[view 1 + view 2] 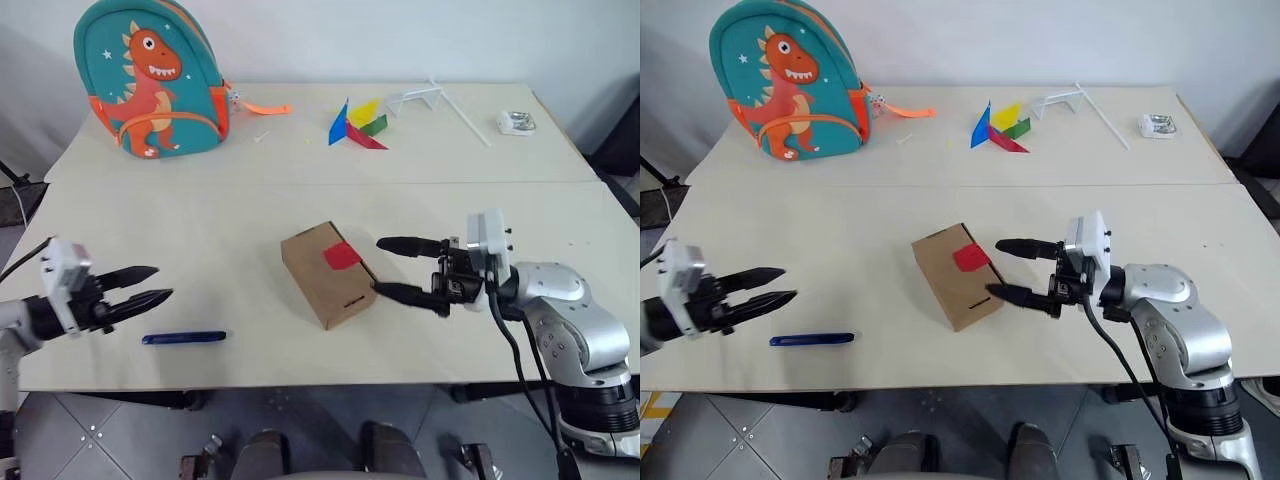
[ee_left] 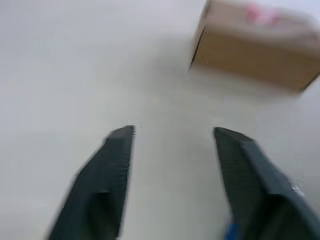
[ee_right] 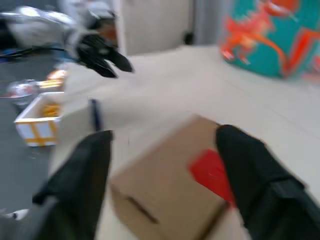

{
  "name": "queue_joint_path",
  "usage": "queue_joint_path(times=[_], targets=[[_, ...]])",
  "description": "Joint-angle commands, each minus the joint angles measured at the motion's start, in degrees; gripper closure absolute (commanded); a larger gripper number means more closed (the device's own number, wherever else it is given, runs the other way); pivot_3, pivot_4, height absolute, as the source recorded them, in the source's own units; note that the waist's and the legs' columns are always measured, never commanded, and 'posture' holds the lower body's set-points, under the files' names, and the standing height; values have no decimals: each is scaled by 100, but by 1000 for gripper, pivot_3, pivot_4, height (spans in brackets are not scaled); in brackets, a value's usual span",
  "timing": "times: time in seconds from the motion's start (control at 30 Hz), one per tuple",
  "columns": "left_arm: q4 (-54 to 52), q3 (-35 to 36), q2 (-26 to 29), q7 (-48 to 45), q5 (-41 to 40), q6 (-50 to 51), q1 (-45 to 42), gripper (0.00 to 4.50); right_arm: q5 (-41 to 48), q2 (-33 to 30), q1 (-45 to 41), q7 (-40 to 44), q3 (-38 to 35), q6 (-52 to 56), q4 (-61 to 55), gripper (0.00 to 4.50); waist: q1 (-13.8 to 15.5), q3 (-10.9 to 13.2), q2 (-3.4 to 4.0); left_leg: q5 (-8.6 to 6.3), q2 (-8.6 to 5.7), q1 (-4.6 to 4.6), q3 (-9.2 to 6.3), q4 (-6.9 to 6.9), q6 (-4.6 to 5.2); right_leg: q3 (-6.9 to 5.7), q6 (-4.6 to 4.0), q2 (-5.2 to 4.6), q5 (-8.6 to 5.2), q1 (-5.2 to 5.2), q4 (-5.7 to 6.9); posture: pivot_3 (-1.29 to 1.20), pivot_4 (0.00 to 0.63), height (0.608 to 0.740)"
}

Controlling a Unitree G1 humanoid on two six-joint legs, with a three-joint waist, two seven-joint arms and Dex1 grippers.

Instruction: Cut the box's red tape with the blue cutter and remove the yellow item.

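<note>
My left gripper hangs spread and empty above the blue cutter on the table, probably lining up a pickup. My right gripper, fingers wide and holding nothing, flanks the cardboard box to steady it, red tape intact; yellow item presumably inside.

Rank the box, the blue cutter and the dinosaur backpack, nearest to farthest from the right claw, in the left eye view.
From the right claw:
1. Box, right beside it.
2. Blue cutter, near the table's front edge.
3. Dinosaur backpack, far back corner.

The closed brown box bears the red tape; the blue cutter lies flat nearby.
</note>
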Motion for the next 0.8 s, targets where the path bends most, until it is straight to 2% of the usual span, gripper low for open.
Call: queue_joint_path(times=[0.03,0.1,0.2,0.3,0.47,0.63,0.8], targets=[[837,406,554,-630,288,-818,392,535,74,152,332,163,-2,-744,-660,0,2,0,-1,-2,3,2,0,0,-2,-2,0,0,0,0,4,0,150,740],[1343,434,775,-797,371,-1036,511,27,45,186,495,253,130,-954,-770,0,5,0,-1,-4,4,2,0,-2,-2,-3,0,1,0,-2,5,0,150,740],[1853,399,998,-1098,442,-1231,662,27,767,210,606,-37,98,-333,-963,0,9,0,-1,-7,4,2,3,0,2,-3,0,0,0,-1,4,0,150,740],[1778,324,1073,-1318,508,-1417,905,27,559,234,854,141,305,-758,-1142,0,9,-1,-2,-8,6,5,5,1,3,-3,0,0,0,-1,9,0,150,740],[705,170,929,-1192,336,-1166,946,27,550,124,960,32,252,-832,-1211,0,19,0,-8,-15,8,7,5,4,3,-5,0,0,0,-1,15,0,150,740],[-804,-756,841,-607,767,-935,647,27,520,-173,957,118,180,-838,-1103,0,22,0,-8,-15,8,10,10,8,4,-1,0,0,0,1,16,0,150,740],[-1125,-1298,971,-388,1252,-847,634,27,527,-309,967,123,256,-783,-1148,0,-50,0,-8,-18,12,16,28,2,0,4,0,2,0,-7,18,0,150,740]])
